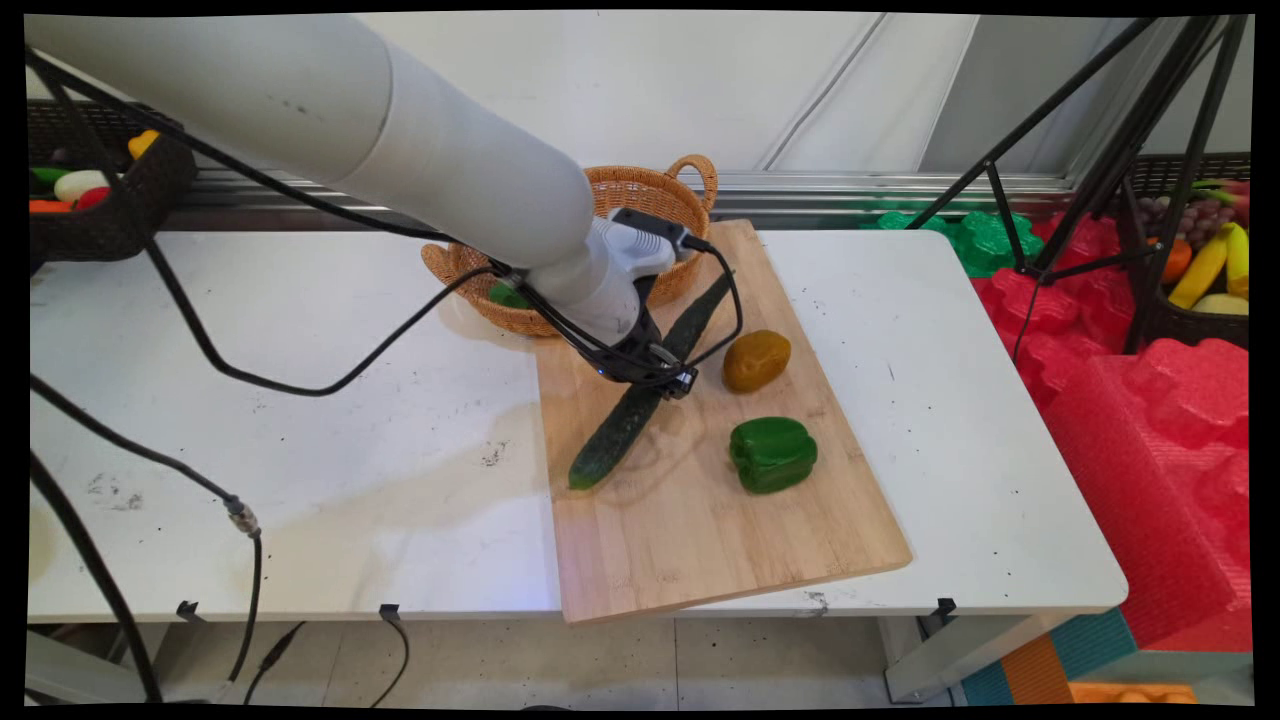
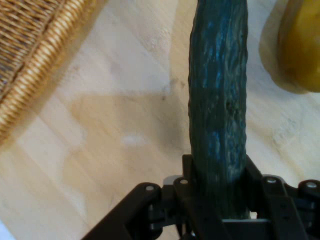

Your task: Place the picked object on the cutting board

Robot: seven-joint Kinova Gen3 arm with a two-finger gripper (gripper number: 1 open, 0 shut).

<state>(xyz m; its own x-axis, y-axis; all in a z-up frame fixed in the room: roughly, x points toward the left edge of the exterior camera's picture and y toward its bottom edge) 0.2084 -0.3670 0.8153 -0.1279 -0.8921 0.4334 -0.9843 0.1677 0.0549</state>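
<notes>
The cutting board (image 1: 700,520) bears a cucumber (image 2: 218,95) pinched by the gripper (image 2: 220,192).

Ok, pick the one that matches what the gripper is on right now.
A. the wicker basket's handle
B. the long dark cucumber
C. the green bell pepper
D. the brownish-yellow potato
B. In the hand view the cucumber runs down between the gripper's black fingers, which close against its sides; in the main view the hand sits over the cucumber's middle on the cutting board, with the green bell pepper and the potato lying apart from it.
</notes>
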